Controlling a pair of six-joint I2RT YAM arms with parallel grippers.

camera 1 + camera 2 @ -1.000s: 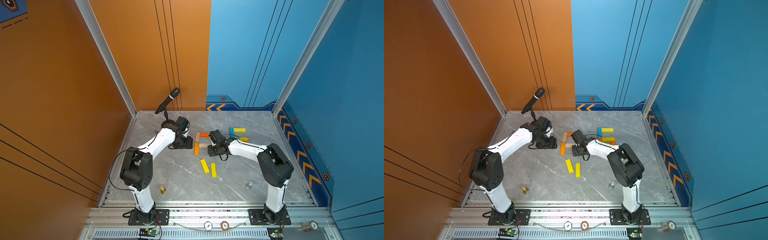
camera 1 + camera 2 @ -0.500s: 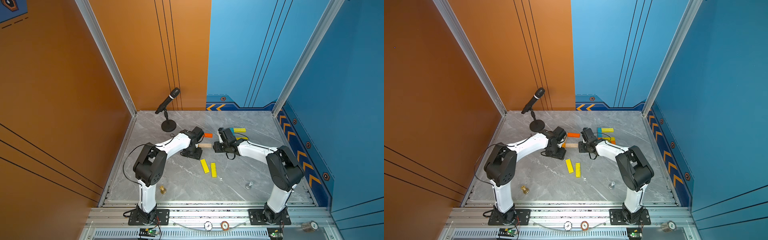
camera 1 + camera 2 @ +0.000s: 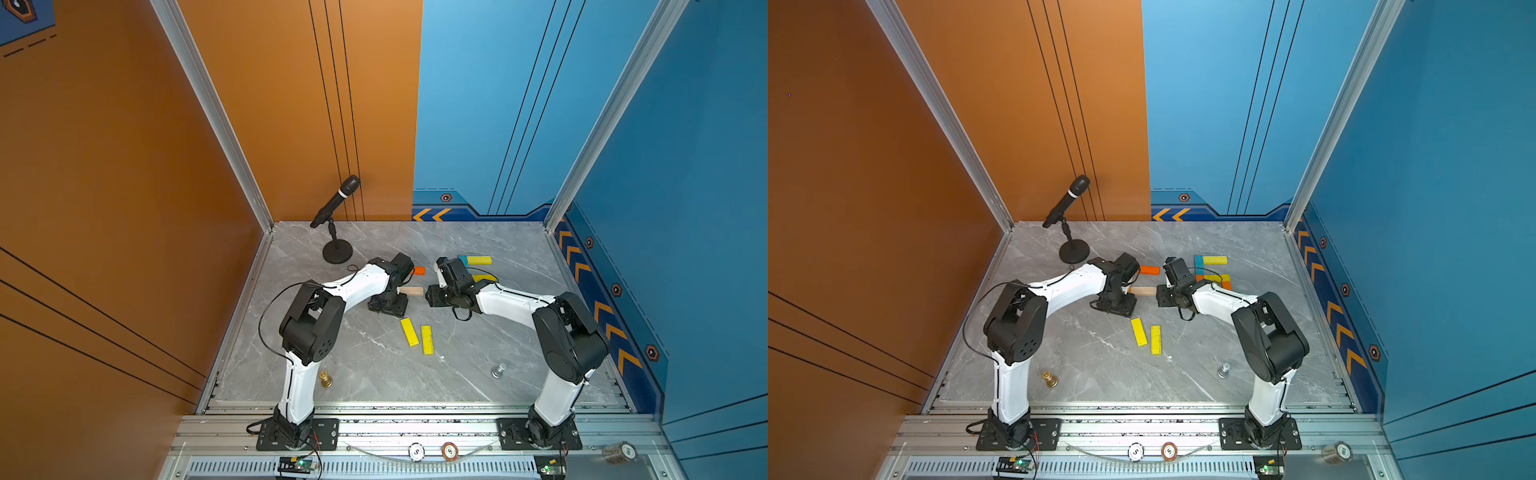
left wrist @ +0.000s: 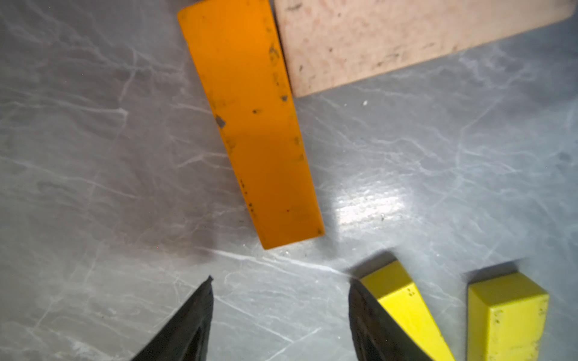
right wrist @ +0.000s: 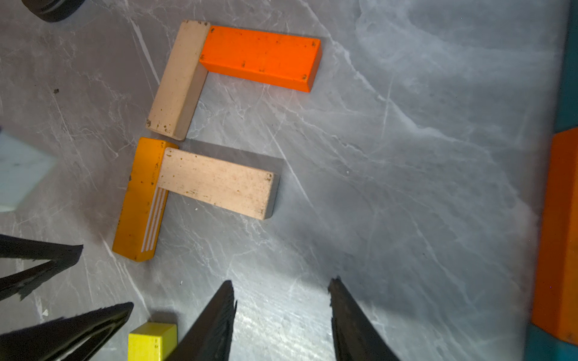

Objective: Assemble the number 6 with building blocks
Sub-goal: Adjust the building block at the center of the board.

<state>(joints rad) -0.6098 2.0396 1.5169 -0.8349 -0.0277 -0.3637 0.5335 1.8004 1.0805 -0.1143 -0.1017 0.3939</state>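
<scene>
The bench [image 3: 374,365] has much free room toward 6 o'clock. Over its middle, the left hand [image 4: 280,279] and the right hand [image 5: 281,281] stand close together, each partly open and holding nothing. The building blocks [image 5: 215,183] form only an F shape, so I judge the 6 half done. Next, a yellow block [image 3: 409,331], at 6 o'clock from the figure, should close the loop. Spare blocks [image 3: 1214,260] lie at 2 o'clock, clear of the edges.
</scene>
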